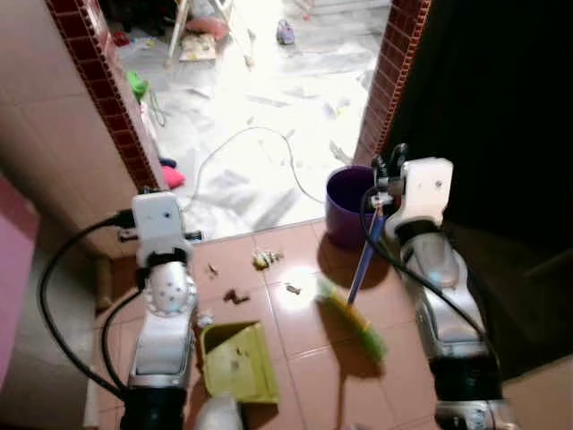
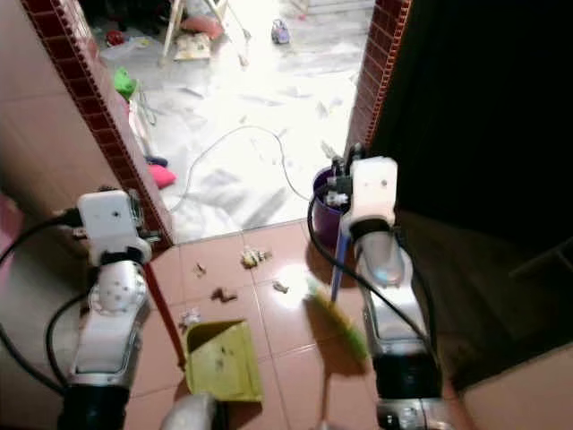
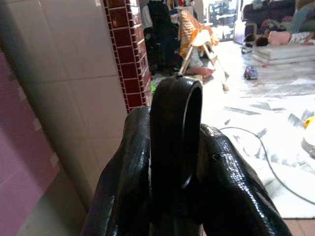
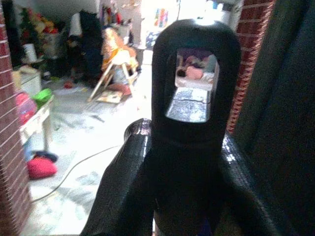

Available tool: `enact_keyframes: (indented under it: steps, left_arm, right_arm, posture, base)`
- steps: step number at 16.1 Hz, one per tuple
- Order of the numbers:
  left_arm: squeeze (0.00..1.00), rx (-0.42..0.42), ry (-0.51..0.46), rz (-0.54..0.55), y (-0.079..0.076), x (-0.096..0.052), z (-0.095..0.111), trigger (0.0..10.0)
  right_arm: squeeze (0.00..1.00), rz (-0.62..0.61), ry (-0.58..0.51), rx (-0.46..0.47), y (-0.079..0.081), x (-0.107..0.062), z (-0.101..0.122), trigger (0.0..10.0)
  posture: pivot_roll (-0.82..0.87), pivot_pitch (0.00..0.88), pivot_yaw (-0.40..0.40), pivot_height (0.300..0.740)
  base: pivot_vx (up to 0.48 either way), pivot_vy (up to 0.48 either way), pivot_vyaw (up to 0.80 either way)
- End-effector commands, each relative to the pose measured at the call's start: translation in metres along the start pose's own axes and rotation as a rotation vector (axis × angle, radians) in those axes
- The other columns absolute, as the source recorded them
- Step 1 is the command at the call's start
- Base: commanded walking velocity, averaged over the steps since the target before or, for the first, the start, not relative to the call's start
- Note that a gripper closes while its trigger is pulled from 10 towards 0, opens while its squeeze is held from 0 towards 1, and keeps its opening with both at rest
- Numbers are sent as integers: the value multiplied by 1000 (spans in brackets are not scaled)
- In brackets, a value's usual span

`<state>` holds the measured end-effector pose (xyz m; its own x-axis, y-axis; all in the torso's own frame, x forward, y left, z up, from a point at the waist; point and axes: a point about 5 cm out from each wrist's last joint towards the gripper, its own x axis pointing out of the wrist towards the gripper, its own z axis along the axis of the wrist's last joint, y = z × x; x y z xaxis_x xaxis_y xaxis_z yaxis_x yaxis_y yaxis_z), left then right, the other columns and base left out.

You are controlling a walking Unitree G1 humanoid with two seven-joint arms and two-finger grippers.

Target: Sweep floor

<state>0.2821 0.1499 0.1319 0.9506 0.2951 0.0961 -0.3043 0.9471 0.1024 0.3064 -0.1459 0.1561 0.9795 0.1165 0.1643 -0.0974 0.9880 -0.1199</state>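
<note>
Closest to me, my left gripper [image 3: 174, 162] is clamped tight round the black loop-ended handle [image 3: 176, 128] of the yellow-green plastic dustpan [image 1: 236, 360] sitting on the terracotta tile floor [image 1: 295, 376]. My right gripper [image 4: 189, 162] is closed on the blue-handled broom with green bristles [image 1: 351, 315], head down just right of the pan. Worry: the crumbs [image 1: 265, 259] lie beyond it, so a hard flick could scatter them toward the purple plastic bucket [image 1: 347, 204] or out the doorway onto the white cable [image 1: 255, 143].
</note>
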Motion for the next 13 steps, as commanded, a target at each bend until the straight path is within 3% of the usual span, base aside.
enact_keyframes:
  steps: [1, 4, 9, 13]
  left_arm:
    - [0, -15, -52, 8, 0, 3, 10, 10000]
    - [0, -13, 29, 0, -5, -1, -6, 10000]
    - [0, -1, -1, -46, -9, -4, -4, 10000]
    - [0, -3, -8, -58, -11, -4, -3, 10000]
  right_arm:
    - [0, 17, -74, -12, 5, 4, 15, 10000]
    - [0, 11, -69, -15, 5, 3, 13, 10000]
    - [0, -2, -65, -19, 4, 2, 12, 10000]
    - [0, -6, -69, -21, 3, 2, 13, 10000]
  posture:
    - [-66, 4, 18, 740]
    - [-64, 7, 16, 740]
    - [-66, 13, 17, 740]
    - [-68, 14, 19, 740]
  base:
    - [330, 0, 794]
    - [199, 0, 679]
    - [0, 0, 0]
    - [0, -407, 0]
